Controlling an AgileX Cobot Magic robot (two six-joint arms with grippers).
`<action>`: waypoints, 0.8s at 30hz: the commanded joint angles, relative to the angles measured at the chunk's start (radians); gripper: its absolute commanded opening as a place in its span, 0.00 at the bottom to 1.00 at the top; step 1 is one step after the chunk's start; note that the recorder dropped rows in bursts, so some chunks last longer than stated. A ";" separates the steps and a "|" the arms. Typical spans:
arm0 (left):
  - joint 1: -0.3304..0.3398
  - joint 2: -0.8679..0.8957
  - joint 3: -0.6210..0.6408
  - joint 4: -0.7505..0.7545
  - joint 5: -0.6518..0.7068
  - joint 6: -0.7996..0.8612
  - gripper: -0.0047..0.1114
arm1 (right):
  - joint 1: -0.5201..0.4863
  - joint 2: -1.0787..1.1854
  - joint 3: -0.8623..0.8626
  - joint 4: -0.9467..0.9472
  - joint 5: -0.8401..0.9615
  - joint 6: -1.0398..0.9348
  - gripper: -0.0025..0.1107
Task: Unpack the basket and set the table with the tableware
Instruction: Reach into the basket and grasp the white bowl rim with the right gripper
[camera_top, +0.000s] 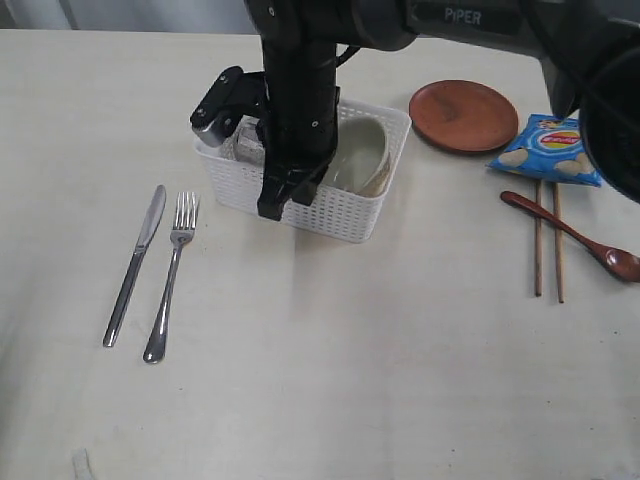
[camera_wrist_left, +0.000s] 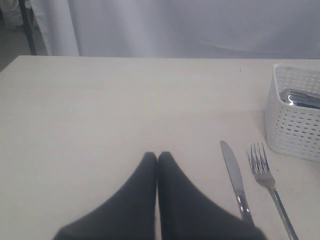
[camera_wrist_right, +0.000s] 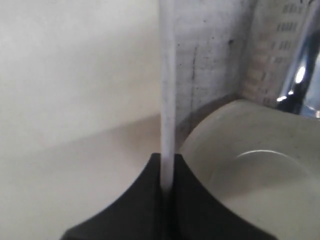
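On the pale tabletop (camera_top: 350, 380), toward its far middle, a white perforated basket (camera_top: 345, 205) is seen standing upright. Its near long wall is clamped between the right fingers (camera_wrist_right: 142, 200), whose arm is reached across from the right side of the exterior view. From the right wrist, the thin white wall is seen pinched in a gap that is all but closed, with bare tabletop on one side of it and the inside of the basket on the other. A pale bowl (camera_top: 362, 150) is contained in the basket toward its right end, just beside the gripped wall. A shiny steel object (camera_wrist_left: 301, 98), probably the cup, is glimpsed at the basket's left end, though it is largely hidden by the arm and the rim. The left fingers (camera_wrist_left: 135, 200) are pressed together with nothing between them and are held above bare tabletop. A knife (camera_top: 135, 265) and a fork (camera_top: 172, 275) are laid side by side to the left of the basket and apart from it, the knife on the outer side. A round brown plate (camera_top: 463, 115) is set to the right of the basket, near it but not touching. A blue chip bag (camera_top: 550, 148) is placed just beside the plate. Nearer the front, two chopsticks (camera_top: 537, 245) are laid parallel, and a reddish wooden spoon (camera_top: 575, 238) is laid slantwise across both.
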 joint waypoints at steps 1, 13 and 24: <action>0.003 -0.004 0.004 0.008 -0.009 0.004 0.04 | -0.047 0.001 -0.009 -0.079 -0.083 -0.008 0.02; 0.003 -0.004 0.004 0.008 -0.009 0.004 0.04 | -0.111 0.126 -0.239 -0.067 -0.095 -0.045 0.02; 0.003 -0.004 0.004 0.008 -0.009 0.004 0.04 | -0.111 0.153 -0.298 -0.107 -0.016 0.001 0.23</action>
